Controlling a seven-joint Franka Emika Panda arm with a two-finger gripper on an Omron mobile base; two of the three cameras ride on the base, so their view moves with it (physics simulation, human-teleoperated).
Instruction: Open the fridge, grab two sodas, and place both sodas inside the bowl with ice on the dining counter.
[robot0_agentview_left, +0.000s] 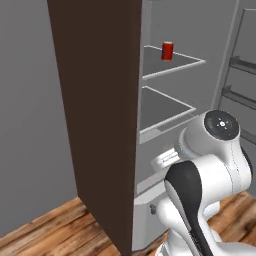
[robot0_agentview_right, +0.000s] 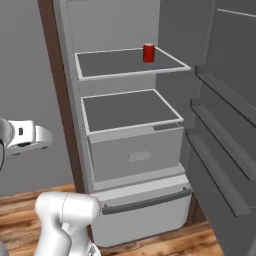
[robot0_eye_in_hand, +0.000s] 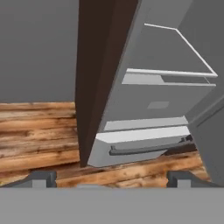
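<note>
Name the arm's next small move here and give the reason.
Probably move the open gripper toward the handle of the lower drawer. The fridge door is already open, the fingers hold nothing, and the hand view points low, at the lower drawer.

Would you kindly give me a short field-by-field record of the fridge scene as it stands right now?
fridge: door swung open to the right, shelves exposed
red can: upright on the upper shelf, toward its right rear
lower shelf: nothing seen on it
lower drawer: shut, horizontal handle in front
gripper: open, holding nothing, aimed at the fridge's lower part
floor: wooden planks
second soda: not seen
</note>
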